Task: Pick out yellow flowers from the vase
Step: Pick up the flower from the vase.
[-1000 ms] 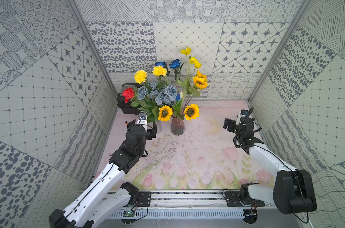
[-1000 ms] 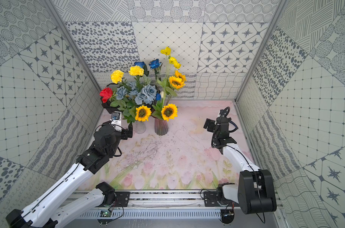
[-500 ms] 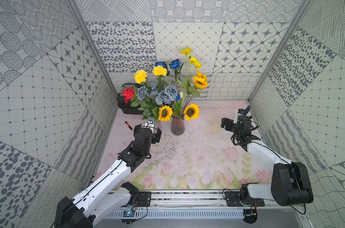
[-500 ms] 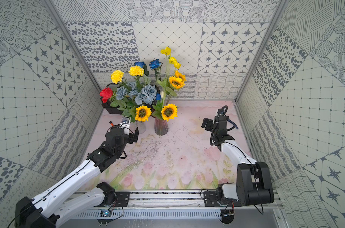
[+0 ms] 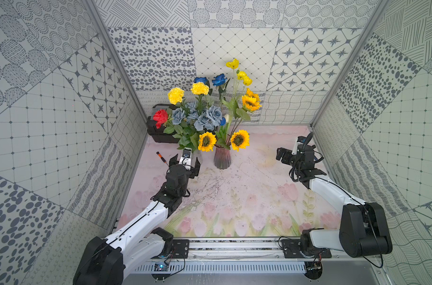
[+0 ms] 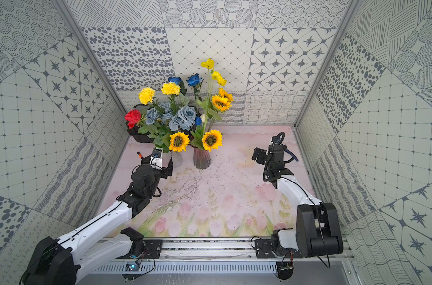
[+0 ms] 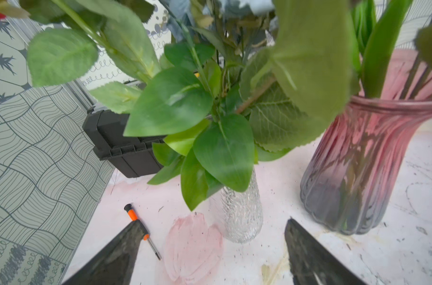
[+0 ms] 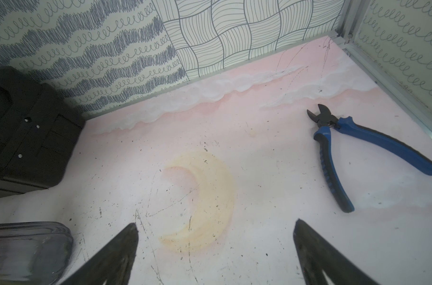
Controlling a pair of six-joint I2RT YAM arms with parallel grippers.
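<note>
Left claw [image 7: 213, 221] wide, empty; clear vase [image 7: 242, 212] just ahead, yellow flowers [image 5: 206, 141] above it. Right claw [image 8: 215, 223] wide, empty, over tabletop [image 8: 259, 172]; blue pliers [image 8: 358, 138] ahead.

pink vase [image 7: 353, 172]: glossy ribbed glass | clear vase [image 7: 244, 217]: rough-textured glass

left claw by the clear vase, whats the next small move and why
Probably lift the left claw toward the stem under the nearest yellow dark-centred sunflower: it is open, empty and low beside the clear textured glass vase, below the green leaves.
</note>
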